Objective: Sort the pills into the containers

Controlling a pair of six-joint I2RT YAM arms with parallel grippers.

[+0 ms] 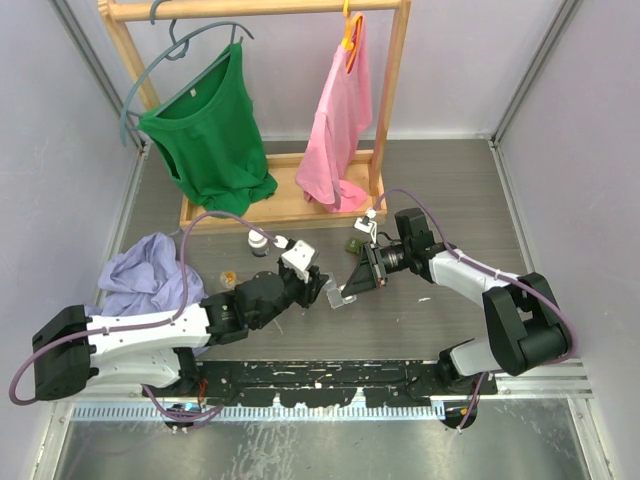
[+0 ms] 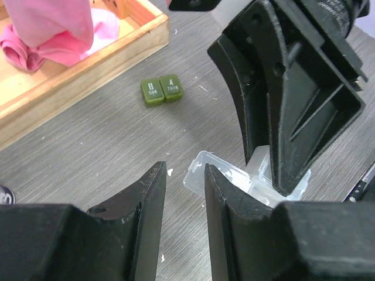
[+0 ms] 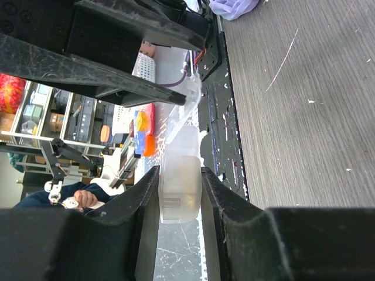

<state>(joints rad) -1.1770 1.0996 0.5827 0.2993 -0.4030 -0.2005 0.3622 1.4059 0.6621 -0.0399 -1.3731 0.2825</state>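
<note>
This is a robotics lab, with a test cell built for recording. Two arms, left (image 1: 140,340) and right (image 1: 470,275), are bolted to a black mounting rail (image 1: 320,382) at the edge of a grey wood-grain table (image 1: 450,190). The table is boxed in by pale wall panels (image 1: 60,150) set in metal framing (image 1: 530,90). The household things are staged props: a small wooden rack (image 1: 390,90) with a green top (image 1: 210,130) and a pink top (image 1: 340,130), and a crumpled lavender cloth (image 1: 145,275). Past the table edge, the right wrist view shows stocked shelving (image 3: 41,111) and a seated person (image 3: 76,200).

Right gripper (image 2: 275,175) holds clear container (image 2: 214,170)
</note>
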